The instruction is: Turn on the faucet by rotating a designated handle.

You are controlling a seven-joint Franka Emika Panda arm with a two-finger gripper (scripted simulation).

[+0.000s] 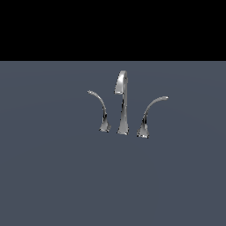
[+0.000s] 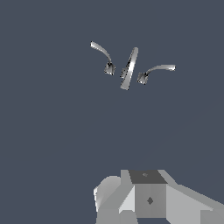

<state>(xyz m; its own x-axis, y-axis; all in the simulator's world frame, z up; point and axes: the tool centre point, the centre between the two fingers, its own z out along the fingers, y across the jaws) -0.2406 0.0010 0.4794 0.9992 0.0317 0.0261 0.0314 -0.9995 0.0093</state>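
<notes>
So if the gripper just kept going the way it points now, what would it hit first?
Probably the bare grey floor. In the wrist view the gripper looks down on the faucet from well short of it, nothing between. Depth is unclear, so this is a guess.

Flat slate-grey floor (image 1: 53, 176), no texture; plain black backdrop (image 1: 113, 28) above horizon in exterior view. Even light.

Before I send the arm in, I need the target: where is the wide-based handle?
In the exterior view the handle stands on the right of the tall spout, its tip arching rightward, away from it.
</notes>
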